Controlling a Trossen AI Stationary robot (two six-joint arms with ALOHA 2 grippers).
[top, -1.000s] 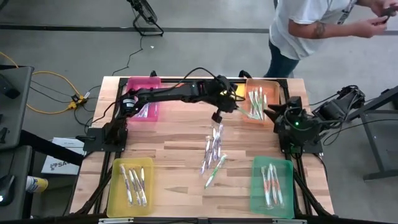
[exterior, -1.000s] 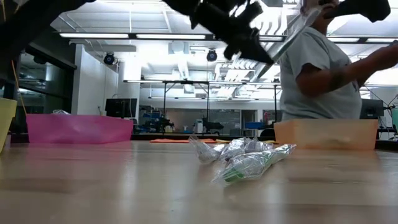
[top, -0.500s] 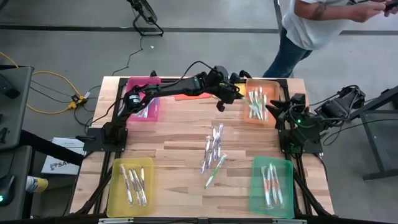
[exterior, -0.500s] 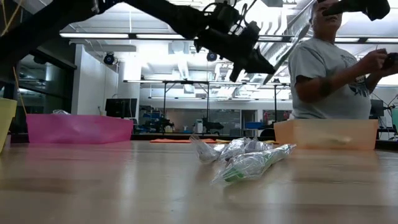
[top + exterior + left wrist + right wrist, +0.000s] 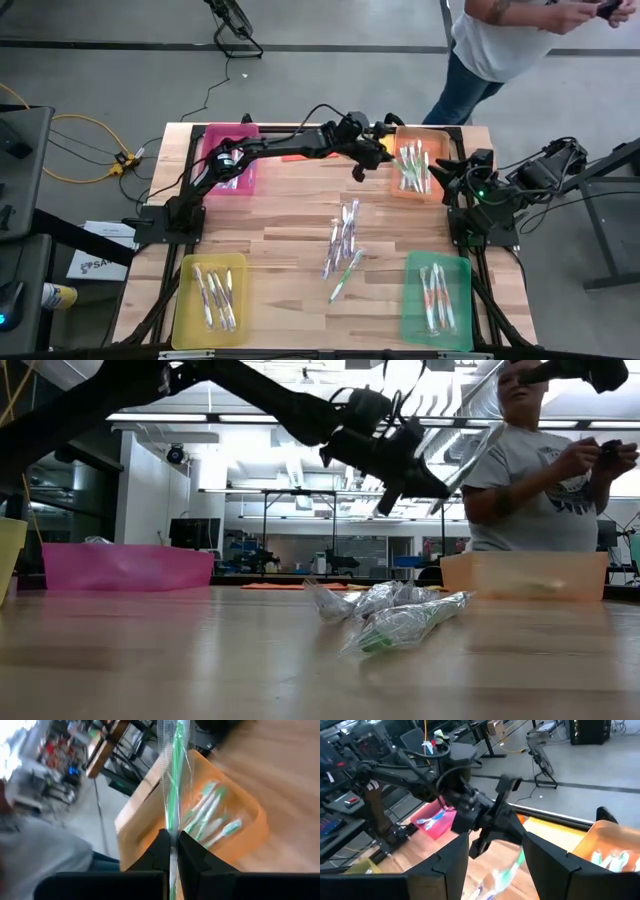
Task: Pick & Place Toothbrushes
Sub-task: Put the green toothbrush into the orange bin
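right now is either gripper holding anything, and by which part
The left gripper is shut on a wrapped green toothbrush, pinched at one end, above the orange tray. The right gripper holds nothing.

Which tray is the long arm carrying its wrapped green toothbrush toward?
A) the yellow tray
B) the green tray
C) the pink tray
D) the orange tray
D: the left tool is shut on a wrapped green toothbrush and hangs right by the orange tray, where other green brushes already lie.
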